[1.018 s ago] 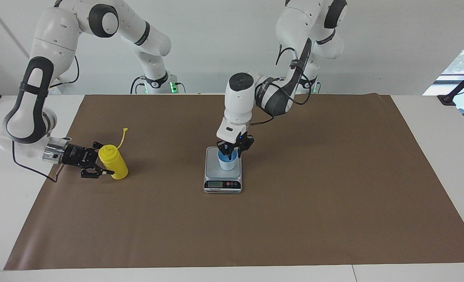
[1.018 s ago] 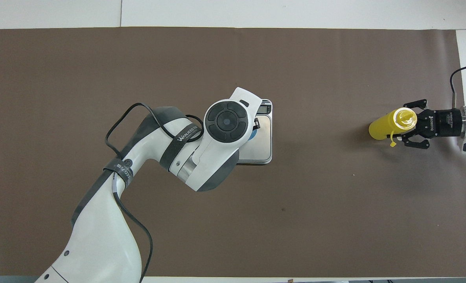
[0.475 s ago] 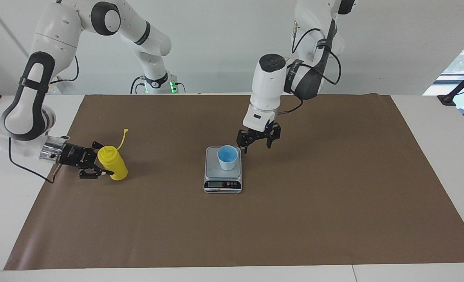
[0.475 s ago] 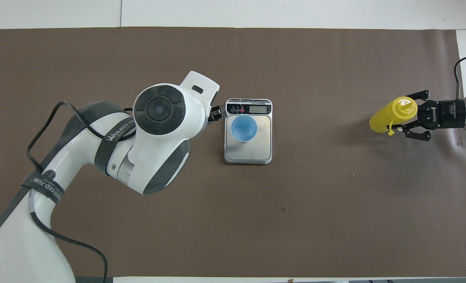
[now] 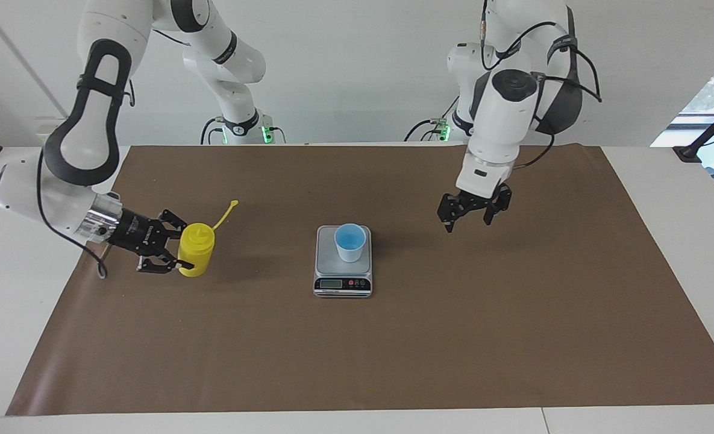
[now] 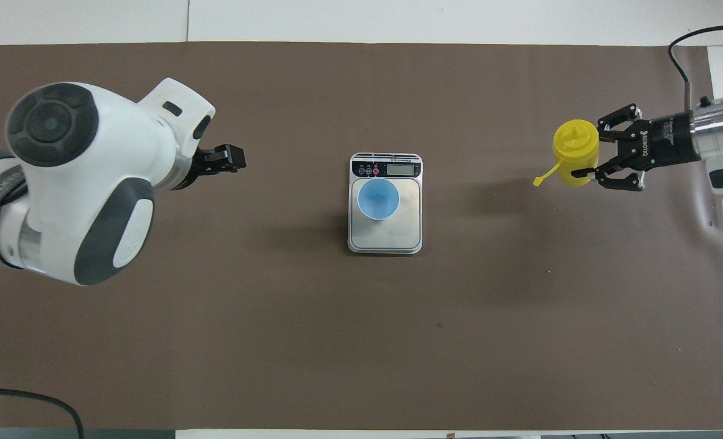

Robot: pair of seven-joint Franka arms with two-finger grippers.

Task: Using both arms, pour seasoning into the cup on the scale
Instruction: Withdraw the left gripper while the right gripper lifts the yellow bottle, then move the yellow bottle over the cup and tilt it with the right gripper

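Note:
The light blue cup [image 5: 350, 241] stands upright on the silver scale [image 5: 343, 284], in the middle of the mat; the overhead view shows the cup [image 6: 378, 198] on the scale's platform [image 6: 398, 235]. My right gripper [image 5: 183, 246] is shut on the yellow seasoning bottle [image 5: 197, 256] and holds it upright, low over the mat toward the right arm's end, its cap strap hanging loose. The overhead view shows this gripper [image 6: 594, 151] around the bottle [image 6: 571, 143]. My left gripper [image 5: 467, 224] is open and empty, up over bare mat toward the left arm's end; it also shows in the overhead view [image 6: 230, 160].
A brown mat [image 5: 453, 337] covers most of the white table. The bases of my two white arms [image 5: 230, 90] stand at the table edge nearest the robots. The left arm's big white wrist [image 6: 80, 183] hangs over the mat.
My left gripper has let go of the cup, risen and swung away toward the left arm's end. My right gripper has brought the bottle upright and moved it toward the scale.

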